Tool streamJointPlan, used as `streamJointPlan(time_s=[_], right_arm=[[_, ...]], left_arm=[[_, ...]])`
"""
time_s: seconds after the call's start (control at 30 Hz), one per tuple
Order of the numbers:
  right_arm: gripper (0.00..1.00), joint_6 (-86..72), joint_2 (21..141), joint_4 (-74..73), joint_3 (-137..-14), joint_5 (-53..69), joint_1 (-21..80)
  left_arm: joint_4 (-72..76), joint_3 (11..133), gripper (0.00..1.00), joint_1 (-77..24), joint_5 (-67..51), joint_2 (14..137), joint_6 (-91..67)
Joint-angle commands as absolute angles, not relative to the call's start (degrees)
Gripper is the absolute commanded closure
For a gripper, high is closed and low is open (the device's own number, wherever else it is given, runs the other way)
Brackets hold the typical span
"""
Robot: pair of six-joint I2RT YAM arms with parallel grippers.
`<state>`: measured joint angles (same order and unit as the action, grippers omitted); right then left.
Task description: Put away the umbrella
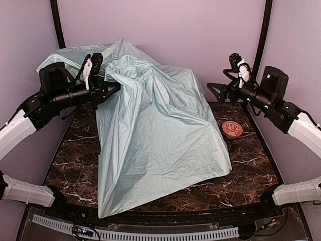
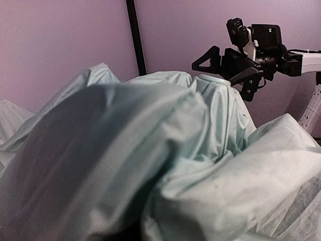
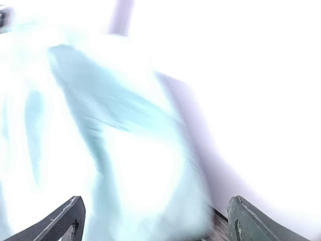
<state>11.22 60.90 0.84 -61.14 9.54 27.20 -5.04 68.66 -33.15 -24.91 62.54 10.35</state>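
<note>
The umbrella [image 1: 160,130] lies as a big pale mint-green canopy spread from the back left of the table to its front middle; shaft and handle are hidden. My left gripper [image 1: 109,89] is pushed into bunched folds at the canopy's upper left and is shut on that fabric. In the left wrist view the umbrella fabric [image 2: 150,165] fills the lower part of the frame and hides my fingers. My right gripper [image 1: 211,93] hovers open just off the canopy's right edge, holding nothing. The right wrist view is washed out and blurred, with the canopy [image 3: 100,125] ahead between wide-apart fingertips [image 3: 67,221].
A small red patterned bowl [image 1: 232,129] sits on the dark marble table [image 1: 75,155] at the right, below my right arm. Purple walls close in the back and sides. From the left wrist view, the right gripper [image 2: 216,64] shows over the fabric's peak.
</note>
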Motion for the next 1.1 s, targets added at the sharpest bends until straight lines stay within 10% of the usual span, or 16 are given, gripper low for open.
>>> streamJointPlan(time_s=[0.0,0.4,0.7,1.07], right_arm=[[0.0,23.0,67.3,-1.1,-65.5,29.9,40.7],[0.08,17.2,82.3,15.2,-75.6,38.1,50.9],[0.55,14.6,80.5,16.9,-74.2,39.9,52.4],[0.97,10.9,75.6,9.3,-70.9,23.9,51.3]], left_arm=[[1.3,71.7,1.0,-33.1,-38.9,64.3,4.9],[2.5,72.7,1.0,-43.3,-47.8,72.0,6.1],[-3.6,75.0,0.99,-43.3,-37.1,75.2,7.7],[-5.9,76.1,0.23,-42.5,-7.9,67.0,9.9]])
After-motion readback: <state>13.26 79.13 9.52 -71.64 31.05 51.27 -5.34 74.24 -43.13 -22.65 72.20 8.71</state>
